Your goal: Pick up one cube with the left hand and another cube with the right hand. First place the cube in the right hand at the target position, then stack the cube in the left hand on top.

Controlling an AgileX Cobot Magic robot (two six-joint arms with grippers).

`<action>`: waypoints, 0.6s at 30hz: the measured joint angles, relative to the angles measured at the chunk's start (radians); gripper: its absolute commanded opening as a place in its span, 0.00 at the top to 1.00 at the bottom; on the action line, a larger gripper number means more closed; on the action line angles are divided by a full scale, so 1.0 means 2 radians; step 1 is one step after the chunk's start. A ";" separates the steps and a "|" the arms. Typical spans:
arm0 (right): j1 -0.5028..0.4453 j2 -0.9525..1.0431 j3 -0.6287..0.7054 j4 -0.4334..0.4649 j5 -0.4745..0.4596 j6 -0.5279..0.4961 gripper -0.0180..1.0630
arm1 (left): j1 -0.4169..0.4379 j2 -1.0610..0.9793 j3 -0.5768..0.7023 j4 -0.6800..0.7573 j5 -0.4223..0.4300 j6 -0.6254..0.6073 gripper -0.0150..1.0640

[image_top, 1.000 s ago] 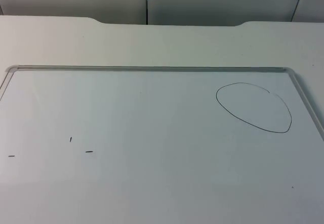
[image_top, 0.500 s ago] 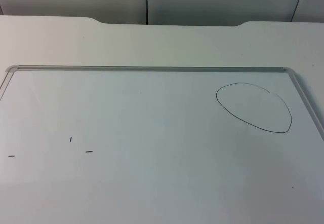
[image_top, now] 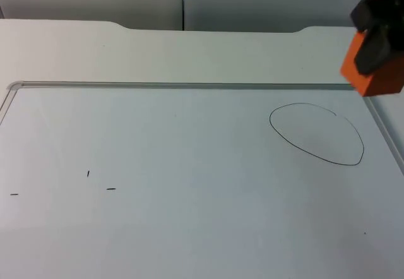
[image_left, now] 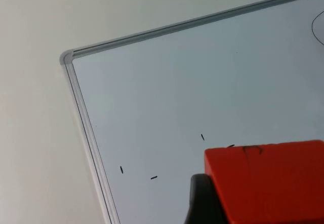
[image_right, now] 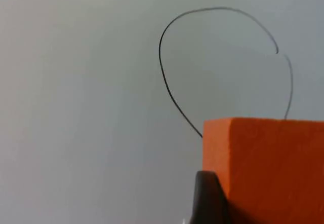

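- Your right pincer (image_top: 379,48) rides high at the far right edge of the desk (image_top: 189,52), just behind the board (image_top: 189,165) and short of the drawn ring (image_top: 315,134). You hold it there, I judge, because the task puts its load down first, and the ring looks to be the target.
- The right pincer is closed on an orange cube (image_top: 374,71); dark fingers clamp its upper faces and the cube hangs clear of the board. The right wrist view confirms it: the cube (image_right: 268,168) is against a fingertip (image_right: 207,196), with the ring (image_right: 223,62) below and ahead.
- Your left pincer (image_left: 212,203) grips a red cube (image_left: 268,181), seen in its wrist view pressed against a black fingertip (image_left: 202,201). It hangs out of the top view, with the short pen marks (image_left: 152,177) and the board's frame (image_left: 81,112) visible in its wrist view.
- I judge that the left arm waits aloft because its cube goes on second; keeping it apart leaves the ring free for the right arm.
- Neither cube is placed yet.
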 measured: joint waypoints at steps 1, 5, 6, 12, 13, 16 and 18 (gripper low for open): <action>0.000 0.000 0.000 0.000 0.000 0.000 0.99 | 0.000 0.000 0.000 0.000 0.000 0.000 0.99; 0.000 0.074 -0.014 0.003 -0.035 0.015 0.99 | 0.000 0.000 0.000 0.000 0.000 0.000 0.99; 0.000 0.074 -0.014 0.003 -0.035 0.015 0.99 | 0.000 0.000 0.000 0.000 0.000 0.000 0.99; 0.000 0.136 -0.017 0.003 -0.074 0.036 0.99 | 0.000 0.000 0.000 0.000 0.001 -0.005 0.99; 0.000 0.145 -0.017 0.003 -0.079 0.038 0.99 | 0.000 0.000 0.000 0.000 0.002 -0.006 0.99; 0.000 0.172 -0.017 -0.002 -0.097 0.041 0.99 | 0.000 0.000 0.000 0.000 0.003 -0.007 0.99; 0.000 0.178 -0.018 -0.004 -0.102 0.044 0.99 | 0.000 0.000 0.000 0.000 0.003 -0.008 0.99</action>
